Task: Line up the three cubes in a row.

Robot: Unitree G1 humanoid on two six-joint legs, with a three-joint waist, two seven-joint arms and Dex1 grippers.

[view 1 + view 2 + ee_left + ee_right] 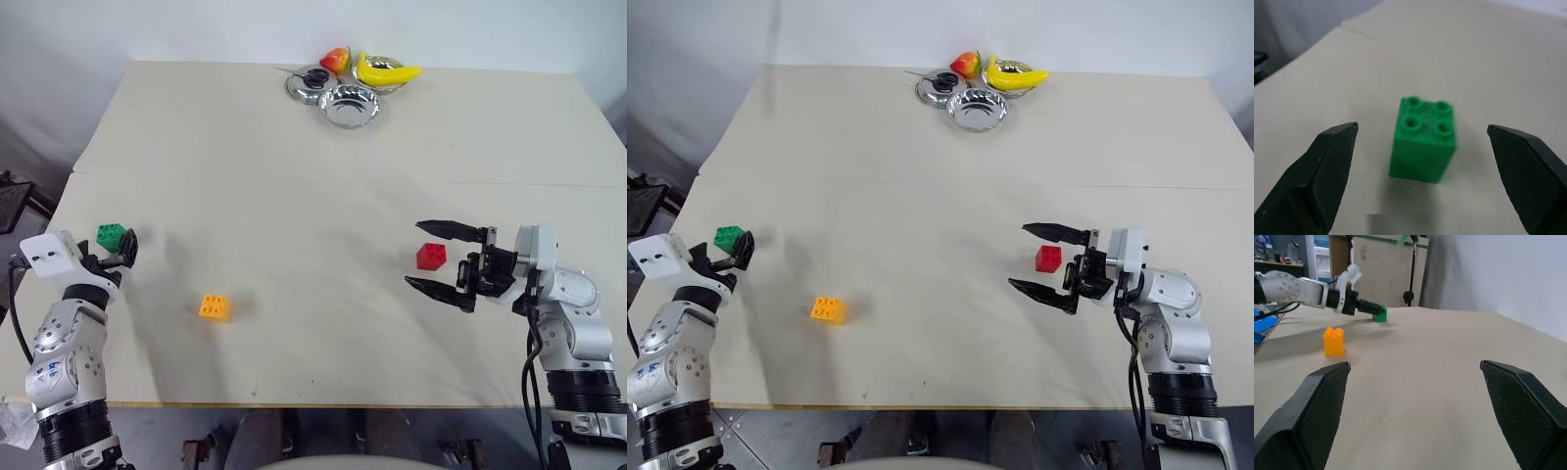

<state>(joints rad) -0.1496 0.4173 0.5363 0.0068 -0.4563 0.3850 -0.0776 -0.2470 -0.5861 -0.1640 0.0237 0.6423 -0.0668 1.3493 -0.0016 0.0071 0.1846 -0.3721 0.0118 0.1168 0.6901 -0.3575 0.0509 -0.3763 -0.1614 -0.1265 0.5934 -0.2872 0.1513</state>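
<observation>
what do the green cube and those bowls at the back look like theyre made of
Green cube: likely moulded plastic, smooth with a slight sheen, with round studs on top. Bowls: look like polished metal, probably steel, since they are silvery and mirror-bright with highlights. No pincer touches either.

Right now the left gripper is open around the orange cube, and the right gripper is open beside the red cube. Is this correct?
Not quite: the left gripper is open around the green cube, not the orange cube, as the left wrist view shows. The right gripper is indeed open beside the red cube.
</observation>
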